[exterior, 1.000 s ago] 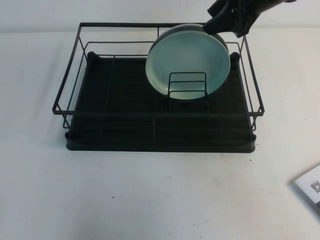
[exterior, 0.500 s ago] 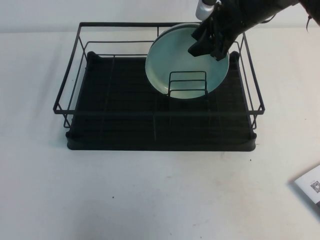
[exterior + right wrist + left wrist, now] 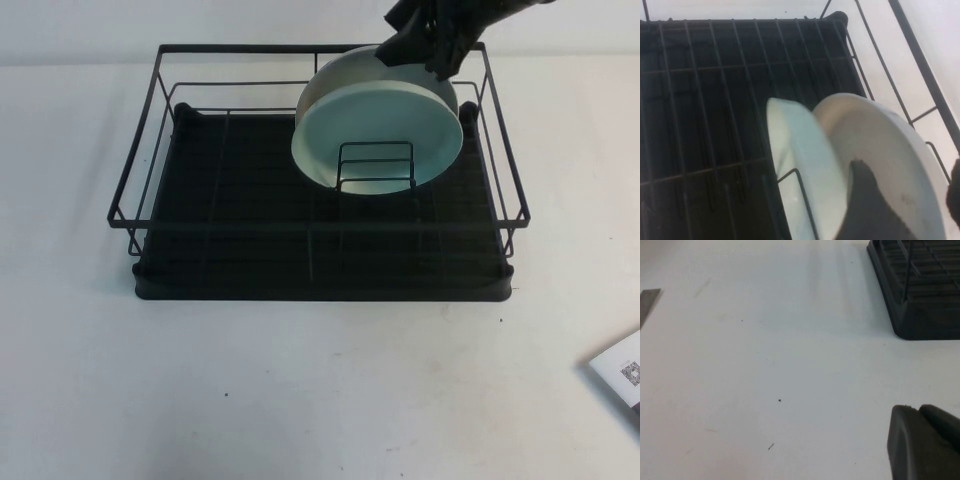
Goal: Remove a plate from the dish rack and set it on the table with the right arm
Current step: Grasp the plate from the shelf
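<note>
The black dish rack (image 3: 140,160) sits on the white table (image 3: 300,390). Two plates stand in its small wire holder (image 3: 375,165). The mint-green plate (image 3: 380,125) is in front. A pale grey-white plate (image 3: 345,68) leans back behind it. My right gripper (image 3: 422,42) is at the plates' top rims, open. In the right wrist view the right gripper (image 3: 907,177) straddles the pale plate (image 3: 890,145): one finger (image 3: 862,205) lies between it and the mint-green plate (image 3: 800,165), the other behind it. My left gripper (image 3: 917,410) is shut, low over bare table near the rack's corner (image 3: 920,315).
A white paper with a printed code (image 3: 620,372) lies at the table's right edge. A grey strip (image 3: 647,302) lies on the table in the left wrist view. The rack's top wire rail (image 3: 300,48) runs just behind the plates.
My right gripper moved from in front of the mint-green plate's face up and back to the top rims. The pale plate now leans back, apart from the green one.
</note>
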Tool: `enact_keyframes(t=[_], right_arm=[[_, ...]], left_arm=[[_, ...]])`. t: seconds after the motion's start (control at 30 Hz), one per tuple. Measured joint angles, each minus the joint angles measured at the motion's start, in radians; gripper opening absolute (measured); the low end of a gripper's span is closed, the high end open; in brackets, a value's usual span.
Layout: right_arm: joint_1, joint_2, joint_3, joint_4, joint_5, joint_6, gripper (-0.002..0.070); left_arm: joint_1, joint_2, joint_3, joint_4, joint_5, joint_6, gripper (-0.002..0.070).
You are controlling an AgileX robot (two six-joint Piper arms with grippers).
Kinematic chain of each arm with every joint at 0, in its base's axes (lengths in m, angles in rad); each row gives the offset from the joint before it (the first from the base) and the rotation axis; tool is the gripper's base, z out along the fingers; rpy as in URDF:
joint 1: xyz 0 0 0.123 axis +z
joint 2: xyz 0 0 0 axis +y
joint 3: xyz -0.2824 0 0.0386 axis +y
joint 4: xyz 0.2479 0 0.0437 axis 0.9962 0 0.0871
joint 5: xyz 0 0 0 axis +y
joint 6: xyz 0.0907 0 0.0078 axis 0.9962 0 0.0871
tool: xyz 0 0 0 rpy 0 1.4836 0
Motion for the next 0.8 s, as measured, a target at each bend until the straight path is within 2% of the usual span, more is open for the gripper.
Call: enact_keyframes(t=[0.43, 0.57, 0.8], right_arm=[[0.000, 0.021, 0.000, -0.028, 0.006, 0.000, 0.0316], [0.000, 0.000, 0.000, -0.028, 0.059, 0.002, 0.0316], [0.010, -0.046, 0.002, -0.172, 0.105, 0.180, 0.0316]], left_arm=[[0.000, 0.000, 0.000, 0.000, 0.000, 0.000, -0.0006], [0.000, 0.000, 0.000, 0.000, 0.000, 0.000, -0.0006], [0.000, 0.000, 0.000, 0.000, 0.000, 0.000, -0.0006]])
